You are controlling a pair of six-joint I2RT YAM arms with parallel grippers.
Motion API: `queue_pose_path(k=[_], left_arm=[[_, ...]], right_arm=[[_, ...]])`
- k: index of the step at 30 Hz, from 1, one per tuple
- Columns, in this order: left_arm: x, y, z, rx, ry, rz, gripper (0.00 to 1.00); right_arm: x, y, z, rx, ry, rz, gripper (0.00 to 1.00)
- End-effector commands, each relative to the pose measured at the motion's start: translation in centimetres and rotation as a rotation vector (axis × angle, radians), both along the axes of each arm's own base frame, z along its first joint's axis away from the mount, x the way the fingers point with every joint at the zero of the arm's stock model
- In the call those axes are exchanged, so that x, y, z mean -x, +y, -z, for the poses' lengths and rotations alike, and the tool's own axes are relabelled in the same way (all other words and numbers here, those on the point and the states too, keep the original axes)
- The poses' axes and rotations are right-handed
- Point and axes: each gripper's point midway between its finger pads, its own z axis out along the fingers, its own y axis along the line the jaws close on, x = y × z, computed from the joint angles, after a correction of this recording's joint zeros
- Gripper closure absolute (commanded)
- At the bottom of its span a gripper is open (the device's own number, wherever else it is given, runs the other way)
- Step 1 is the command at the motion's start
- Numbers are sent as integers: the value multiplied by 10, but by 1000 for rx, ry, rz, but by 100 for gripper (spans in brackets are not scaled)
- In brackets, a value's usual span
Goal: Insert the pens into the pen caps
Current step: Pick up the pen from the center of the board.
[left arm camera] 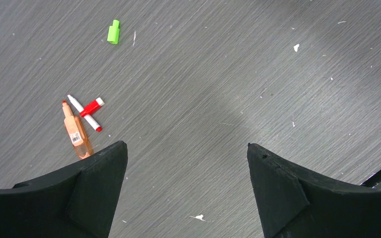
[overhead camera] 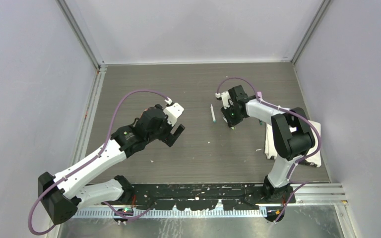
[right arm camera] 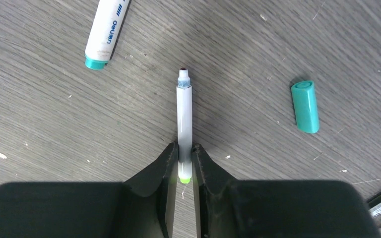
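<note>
My right gripper [right arm camera: 184, 147] is shut on a thin white pen [right arm camera: 184, 114], gripping its green rear end. The dark tip points away over the table. A thicker white pen with a teal end [right arm camera: 106, 32] lies to the upper left, and a teal pen cap [right arm camera: 305, 106] lies to the right. My left gripper [left arm camera: 186, 145] hangs open over bare table. In its view lie a bright green pen cap [left arm camera: 113, 31], an orange pen [left arm camera: 76, 130], a white pen with red ends [left arm camera: 84, 112] and a red cap [left arm camera: 92, 106] crossing it. From above, the left gripper [overhead camera: 176, 131] and right gripper [overhead camera: 232, 124] stand apart.
A white cloth [overhead camera: 317, 151] lies at the table's right edge behind the right arm. A white pen [overhead camera: 212, 113] lies just left of the right gripper. Small white specks dot the dark wood-grain table [overhead camera: 198, 79]. Grey walls close in three sides.
</note>
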Motion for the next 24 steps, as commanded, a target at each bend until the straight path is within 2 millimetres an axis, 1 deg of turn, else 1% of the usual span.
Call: queue_pose_path(k=[1, 5, 9, 14, 17, 18, 22, 24], left_arm=[[-5, -4, -8, 27, -28, 5, 9], [-5, -4, -8, 28, -30, 5, 9], [-5, -4, -8, 31, -29, 4, 9], [-4, -5, -9, 34, -29, 7, 9], [-5, -5, -9, 34, -32, 6, 9], [-5, -5, -8, 33, -32, 6, 9], [-5, -6, -8, 35, -27, 3, 7], [-5, -5, -11, 44, -29, -2, 6]], right_arm=[[-9, 0, 0, 32, -12, -11, 80], [-7, 2, 0, 32, 10, -18, 90], [-7, 6, -8, 8, 10, -27, 97], [-6, 17, -37, -74, -24, -42, 99], [-5, 22, -57, -133, -58, -52, 99], [-5, 21, -61, -145, -62, -50, 99], [2, 27, -84, -207, -74, -77, 99], [8, 33, -101, -252, -93, -103, 99]])
